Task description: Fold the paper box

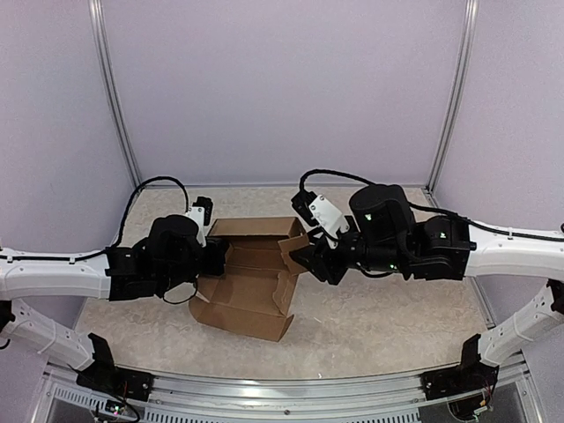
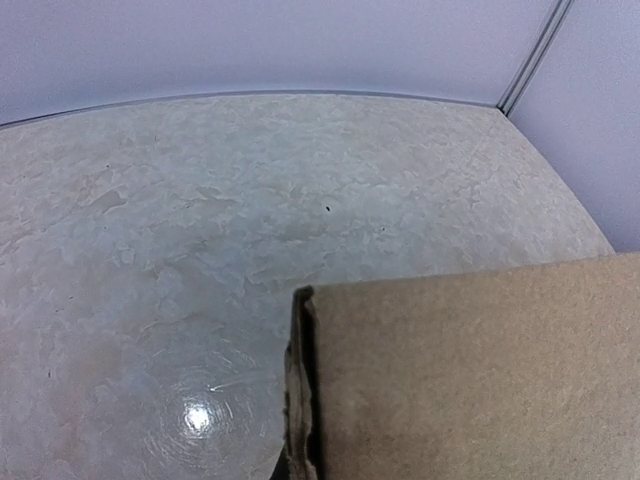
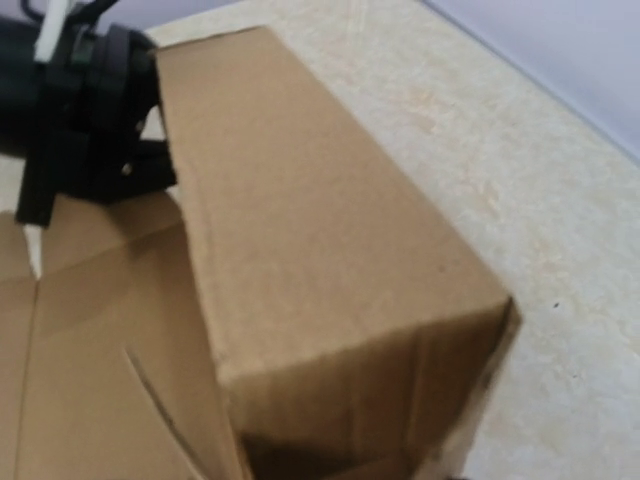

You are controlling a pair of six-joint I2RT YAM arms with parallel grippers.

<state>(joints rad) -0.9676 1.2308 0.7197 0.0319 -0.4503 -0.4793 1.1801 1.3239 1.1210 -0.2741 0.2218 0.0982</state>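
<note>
The paper box (image 1: 251, 286) is a plain brown cardboard piece, half formed, lying mid-table with its long side walls raised and a wide flap spread toward the near edge. My left gripper (image 1: 222, 256) sits at its left end, shut on the doubled cardboard wall (image 2: 300, 400). That wall fills the lower right of the left wrist view, and no fingers show there. My right gripper (image 1: 304, 254) is at the box's right end flap. In the right wrist view the box's wall and end (image 3: 300, 240) fill the frame and hide the jaws. The left arm's black wrist (image 3: 80, 110) shows beyond the box.
Pale walls enclose the marbled tabletop (image 1: 388, 326) on three sides, with metal posts at the back left (image 1: 115, 97) and back right (image 1: 454, 97). A metal rail (image 1: 282, 388) runs along the near edge by the arm bases. A black cable (image 1: 150, 187) loops above the left arm.
</note>
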